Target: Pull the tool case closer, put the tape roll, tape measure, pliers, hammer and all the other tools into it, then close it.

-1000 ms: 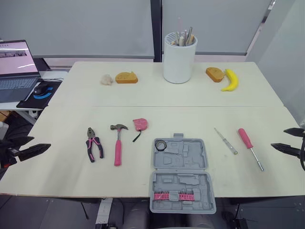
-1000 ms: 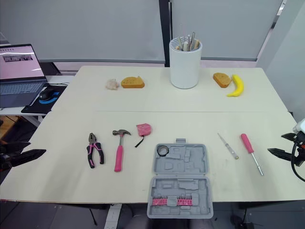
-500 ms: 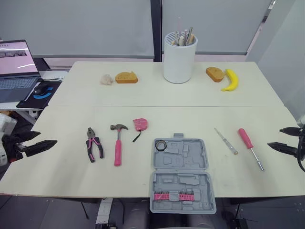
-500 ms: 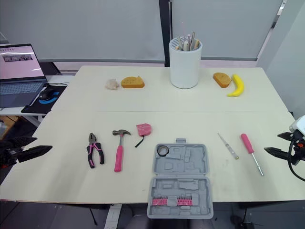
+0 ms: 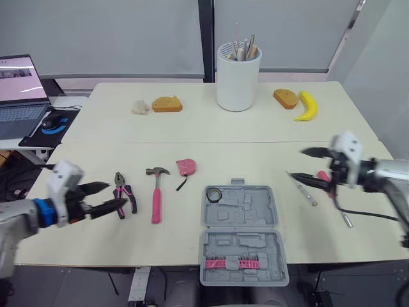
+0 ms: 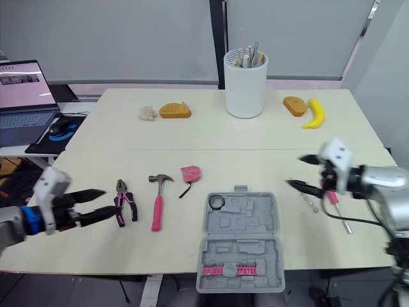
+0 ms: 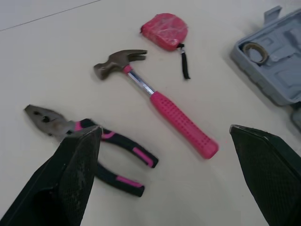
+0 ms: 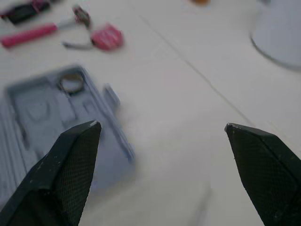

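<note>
- Lying open and flat at the middle of the bench's (image 5: 192, 128) near edge, the tool case (image 5: 241, 231) has its near half reaching out past that edge, with a row of pink bits (image 5: 231, 263) in it.
- The tape roll (image 5: 215, 194) sits in the far left corner of the case's far half.
- The pink tape measure (image 5: 186, 166) lies on the bench just beyond that corner, apart from the case.
- The pink-handled hammer (image 5: 155, 195) lies left of the case, head pointing away from the robot.
- The pliers (image 5: 123, 192) lie just left of the hammer, parallel to it and not touching it.
- The left gripper (image 5: 116, 195) hovers well above the bench near the pliers with its fingers (image 7: 70, 179) spread wide and nothing held; the left wrist view looks past them at the pliers, hammer and tape measure.
- The right gripper (image 5: 295, 163) hangs above the bench to the right of the case, its fingers spread wide and empty.
- A slim screwdriver (image 5: 305, 190) lies just below the right gripper.
- A pink-handled screwdriver (image 6: 331, 197) lies beside it, partly hidden by the gripper.
- At the far side stand a white holder (image 5: 238, 77) of utensils, a banana (image 5: 305, 105) and two bread pieces (image 5: 166, 103).
- A laptop (image 5: 19, 86) sits on a side desk to the left.
</note>
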`<state>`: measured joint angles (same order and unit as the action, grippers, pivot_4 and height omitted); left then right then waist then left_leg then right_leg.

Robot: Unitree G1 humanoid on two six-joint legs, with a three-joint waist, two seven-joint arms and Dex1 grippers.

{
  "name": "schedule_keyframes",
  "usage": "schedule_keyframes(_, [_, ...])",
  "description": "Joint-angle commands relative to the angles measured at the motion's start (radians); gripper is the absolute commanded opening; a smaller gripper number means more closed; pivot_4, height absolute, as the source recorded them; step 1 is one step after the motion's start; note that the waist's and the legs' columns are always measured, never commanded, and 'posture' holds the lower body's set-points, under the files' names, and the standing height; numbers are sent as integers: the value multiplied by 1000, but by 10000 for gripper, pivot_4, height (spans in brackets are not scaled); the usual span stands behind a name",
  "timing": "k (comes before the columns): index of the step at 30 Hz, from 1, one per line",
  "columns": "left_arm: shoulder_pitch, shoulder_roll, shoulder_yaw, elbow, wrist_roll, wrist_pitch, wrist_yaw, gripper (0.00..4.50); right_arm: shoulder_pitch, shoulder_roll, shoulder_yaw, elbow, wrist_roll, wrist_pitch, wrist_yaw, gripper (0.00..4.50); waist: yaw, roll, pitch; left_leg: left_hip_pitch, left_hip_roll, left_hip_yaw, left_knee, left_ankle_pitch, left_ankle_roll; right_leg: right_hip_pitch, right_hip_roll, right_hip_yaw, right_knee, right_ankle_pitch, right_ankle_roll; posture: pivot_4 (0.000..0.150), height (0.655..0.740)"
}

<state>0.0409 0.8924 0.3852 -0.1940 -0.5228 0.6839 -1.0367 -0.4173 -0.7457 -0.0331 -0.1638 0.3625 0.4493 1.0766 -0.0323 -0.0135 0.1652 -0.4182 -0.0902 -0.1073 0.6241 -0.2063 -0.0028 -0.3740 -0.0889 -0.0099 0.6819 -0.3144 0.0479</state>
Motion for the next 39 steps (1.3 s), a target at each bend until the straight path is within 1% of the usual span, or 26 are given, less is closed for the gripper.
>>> schedule_keyframes(1, [23, -73, -29, -145, -19, 3, 95, 45000, -52, 49, 23, -128, 57, 38, -44, 44756, 7, 0, 0, 0, 0, -1, 0, 0, 0, 0, 0, -1, 0, 0, 0, 1500, 7400])
schedule_keyframes(2, [40, -118, -60, -197, -18, -4, 130, 45000, -60, 65, 43, -150, 54, 41, -51, 44756, 14, 0, 0, 0, 0, -1, 0, 0, 0, 1, 0, 0, -1, 0, 0, 1500, 7400])
schedule_keyframes(5, [71, -255, -164, -296, 42, -34, 274, 45000, -65, 79, 93, -168, 22, 11, -57, 44756, 33, -1, 0, 0, -3, -1, 3, -1, 1, 0, -1, 0, -3, 0, 0, 1500, 7400])
schedule_keyframes(8, [62, -400, -272, -293, 193, -127, 469, 45000, -69, 90, 115, -160, 5, -4, -66, 44756, 43, -3, 0, 0, -4, -1, 4, -2, 2, 1, -2, 0, -4, 1, 2, 1500, 7400])
schedule_keyframes(10, [45, -469, -316, -260, 269, -194, 558, 45000, -69, 90, 123, -154, -5, -14, -66, 44756, 46, -4, 0, 1, -4, -1, 4, -2, 2, 2, -2, 0, -2, 1, 2, 1500, 7400])
schedule_keyframes(14, [-33, -604, -380, -116, 393, -297, 724, 45000, -71, 94, 127, -148, -11, -19, -71, 44756, 49, -3, -1, 1, -3, 0, 4, -1, 1, 4, 0, 0, -1, 1, 2, 1500, 7400])
schedule_keyframes(18, [-115, -702, -418, 28, 445, -338, 807, 45000, -72, 87, 136, -147, -34, -26, -77, 44756, 49, -4, -1, 1, -4, 0, 5, -1, 1, 4, 0, 0, -1, 1, 2, 1500, 7400])
schedule_keyframes(21, [-178, -770, -403, 152, 456, -350, 879, 45000, -75, 83, 129, -152, -32, -15, -85, 44756, 49, -4, -1, 1, -4, 0, 5, -1, 1, 4, 0, -1, -1, 1, 2, 1500, 7400])
schedule_keyframes(23, [-207, -798, -390, 212, 456, -351, 910, 45000, -76, 79, 127, -156, -32, -8, -88, 44756, 49, -4, -1, 1, -4, 0, 5, -1, 1, 4, 0, -1, -1, 2, 2, 1500, 7400])
schedule_keyframes(26, [-233, -810, -420, 271, 463, -347, 895, 45000, -71, 65, 126, -164, -38, 1, -90, 44756, 46, -4, -1, 1, -4, 0, 5, -1, 1, 4, 0, -1, -1, 2, 3, 1500, 7400])
schedule_keyframes(34, [-282, -827, -436, 363, 487, -340, 911, 45000, -72, 43, 113, -168, -40, 1, -109, 44756, 46, -4, -1, 1, -4, 0, 5, -1, 1, 4, 0, -1, -1, 2, 3, 1500, 7400])
schedule_keyframes(37, [-311, -840, -434, 399, 474, -339, 900, 45000, -70, 36, 111, -168, -37, 5, -111, 44756, 47, -4, -1, 1, -4, 0, 5, -1, 1, 4, 0, -1, -1, 2, 3, 1500, 7400])
schedule_keyframes(39, [-320, -845, -437, 412, 478, -332, 905, 41248, -67, 31, 111, -171, -38, 6, -112, 45000, 47, -5, -1, 1, -4, 0, 5, -1, 1, 4, 0, -1, -1, 2, 3, 1500, 7400])
